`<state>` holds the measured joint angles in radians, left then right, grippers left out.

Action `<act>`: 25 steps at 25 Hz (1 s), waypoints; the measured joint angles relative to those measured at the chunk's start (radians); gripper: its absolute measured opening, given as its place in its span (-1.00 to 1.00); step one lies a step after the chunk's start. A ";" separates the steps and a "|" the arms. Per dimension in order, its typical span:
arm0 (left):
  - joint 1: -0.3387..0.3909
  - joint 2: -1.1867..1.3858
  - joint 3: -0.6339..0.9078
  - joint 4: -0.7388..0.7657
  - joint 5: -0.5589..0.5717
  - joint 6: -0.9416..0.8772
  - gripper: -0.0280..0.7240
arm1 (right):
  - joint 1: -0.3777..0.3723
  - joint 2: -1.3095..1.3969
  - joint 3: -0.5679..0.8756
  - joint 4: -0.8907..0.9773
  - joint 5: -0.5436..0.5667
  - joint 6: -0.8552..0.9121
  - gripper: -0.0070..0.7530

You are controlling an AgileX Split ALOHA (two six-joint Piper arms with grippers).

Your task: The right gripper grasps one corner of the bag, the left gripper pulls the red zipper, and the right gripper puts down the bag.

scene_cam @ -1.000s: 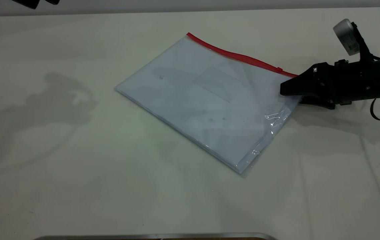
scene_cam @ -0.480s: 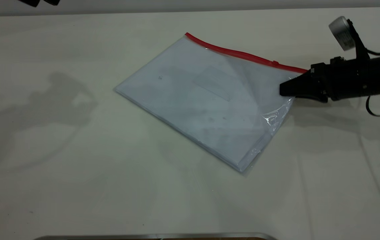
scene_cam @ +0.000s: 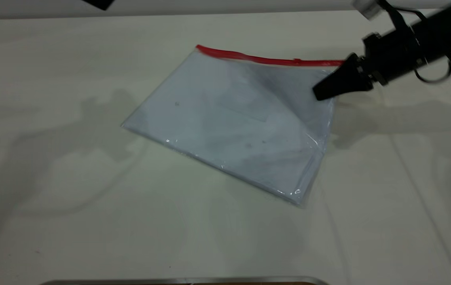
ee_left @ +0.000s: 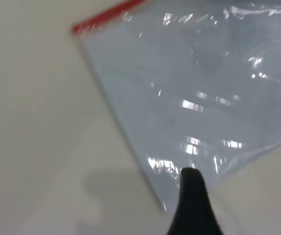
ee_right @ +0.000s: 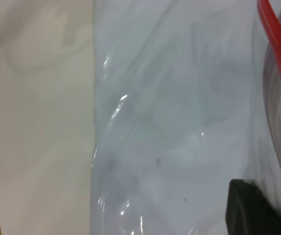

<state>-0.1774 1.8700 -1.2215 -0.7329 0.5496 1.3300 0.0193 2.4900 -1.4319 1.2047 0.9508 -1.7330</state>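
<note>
Right gripper (scene_cam: 322, 92) pinches the corner of the bag (scene_cam: 233, 118) at the end of the red zipper (scene_cam: 267, 60), and it holds that corner above the table (scene_cam: 51, 198). From the grip the pouch slopes down and away, so its far corner, well apart from the gripper, rests on the table. I judge the corner is held up like this so that the red edge is stretched and clear of the surface, ready for a pull along it. The small slider tab (scene_cam: 297, 60) sits on the strip a short way from the gripper. Much farther off, only a dark piece of the left gripper (scene_cam: 98, 4) shows at the exterior view's edge, and I cannot tell whether it is spread or closed. The right wrist view shows what the exterior view hides: the red strip (ee_right: 277, 54) splits into two lines at the slider. The left wrist view shows the opposite end of the strip (ee_left: 106, 17), with one dark fingertip (ee_left: 193, 196) over the bag's edge.
</note>
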 joint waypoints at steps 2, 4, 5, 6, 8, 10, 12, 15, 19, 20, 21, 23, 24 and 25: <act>-0.022 0.026 -0.030 -0.001 0.010 0.006 0.64 | 0.040 -0.021 -0.036 -0.072 -0.002 0.030 -0.89; -0.040 0.063 -0.076 -0.001 0.025 0.010 0.64 | 0.084 -0.039 -0.071 -0.144 -0.014 0.050 -0.89; -0.047 0.087 -0.100 -0.001 0.036 0.014 0.64 | 0.103 -0.044 -0.083 -0.172 -0.022 0.058 -0.89; -0.053 0.111 -0.131 0.000 0.046 0.021 0.64 | 0.124 -0.050 -0.096 -0.203 -0.028 0.064 -0.89; -0.058 0.161 -0.198 0.000 0.072 0.033 0.64 | 0.160 -0.057 -0.116 -0.246 -0.046 0.079 -0.89; -0.064 0.215 -0.263 0.001 0.108 0.050 0.64 | 0.193 -0.061 -0.127 -0.264 -0.079 0.091 -0.89; -0.070 0.267 -0.334 0.000 0.155 0.060 0.64 | 0.220 -0.061 -0.132 -0.263 -0.120 0.091 -0.89; -0.077 0.344 -0.419 0.001 0.226 0.087 0.64 | 0.253 -0.061 -0.132 -0.248 -0.205 0.077 -0.88; -0.087 0.425 -0.493 0.005 0.292 0.131 0.64 | 0.283 -0.061 -0.132 -0.219 -0.283 -0.027 -0.87; -0.090 0.438 -0.502 0.006 0.303 0.149 0.64 | 0.290 -0.061 -0.132 -0.207 -0.294 -0.065 -0.87; -0.095 0.447 -0.509 0.005 0.310 0.163 0.64 | 0.294 -0.061 -0.132 -0.194 -0.300 -0.099 -0.87; -0.103 0.455 -0.513 0.007 0.316 0.207 0.64 | 0.299 -0.061 -0.132 -0.165 -0.308 -0.186 -0.87; -0.105 0.455 -0.513 0.008 0.321 0.229 0.64 | 0.299 -0.061 -0.132 -0.144 -0.309 -0.228 -0.87; -0.110 0.455 -0.514 0.008 0.326 0.246 0.64 | 0.299 -0.061 -0.132 -0.118 -0.309 -0.260 -0.86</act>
<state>-0.2870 2.3255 -1.7354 -0.7251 0.8752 1.5755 0.3184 2.4289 -1.5641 1.0869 0.6419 -1.9933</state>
